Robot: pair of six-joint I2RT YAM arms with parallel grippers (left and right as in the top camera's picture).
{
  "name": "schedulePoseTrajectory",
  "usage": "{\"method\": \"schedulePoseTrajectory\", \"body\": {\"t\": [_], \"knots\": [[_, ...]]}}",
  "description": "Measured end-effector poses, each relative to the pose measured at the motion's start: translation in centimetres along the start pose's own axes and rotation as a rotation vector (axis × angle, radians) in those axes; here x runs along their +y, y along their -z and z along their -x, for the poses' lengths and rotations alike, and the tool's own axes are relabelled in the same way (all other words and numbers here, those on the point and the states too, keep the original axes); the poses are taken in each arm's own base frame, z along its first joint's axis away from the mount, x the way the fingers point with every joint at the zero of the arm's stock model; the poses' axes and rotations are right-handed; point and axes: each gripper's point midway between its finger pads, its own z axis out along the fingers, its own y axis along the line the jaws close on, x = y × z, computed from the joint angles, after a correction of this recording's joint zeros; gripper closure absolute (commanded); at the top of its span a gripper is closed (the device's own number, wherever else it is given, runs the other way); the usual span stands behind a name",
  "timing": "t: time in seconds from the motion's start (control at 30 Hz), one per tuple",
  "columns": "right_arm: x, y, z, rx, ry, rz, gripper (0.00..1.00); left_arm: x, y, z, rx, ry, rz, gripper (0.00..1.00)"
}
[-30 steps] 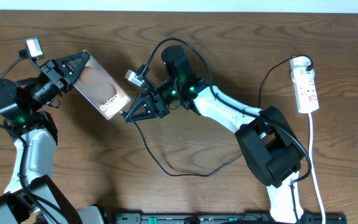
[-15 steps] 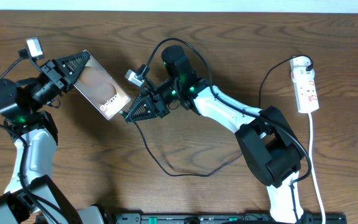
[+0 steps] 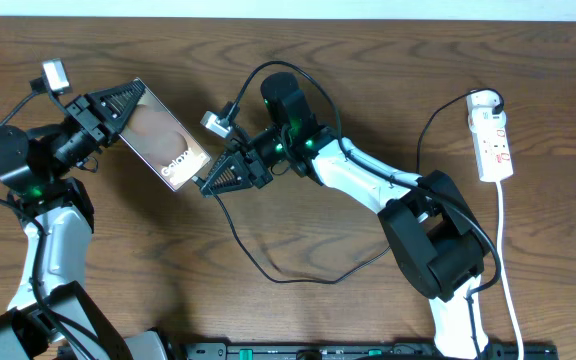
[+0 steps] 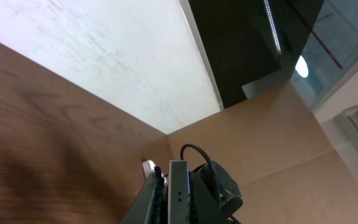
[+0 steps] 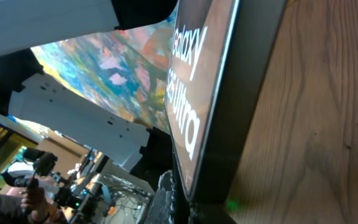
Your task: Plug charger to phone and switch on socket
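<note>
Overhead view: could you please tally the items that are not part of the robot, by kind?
phone: 1
charger cable: 1
white power strip: 1
Total: 3

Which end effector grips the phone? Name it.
The left end effector, clamped on the Galaxy phone; the right end effector holds the charger at its lettered end.

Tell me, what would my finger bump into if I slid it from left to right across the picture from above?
left pincer → phone → right pincer → white power strip
</note>
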Motion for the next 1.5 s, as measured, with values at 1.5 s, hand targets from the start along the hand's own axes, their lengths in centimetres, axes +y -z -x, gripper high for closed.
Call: {"method": "schedulePoseTrajectory", "body": {"t": [1.5], "knots": [[-1.1,1.3,1.4,-0.062,-0.062,-0.075,0.99,0.5,0.8,1.6,-0.078,-0.022,0.028,0.93]]}}
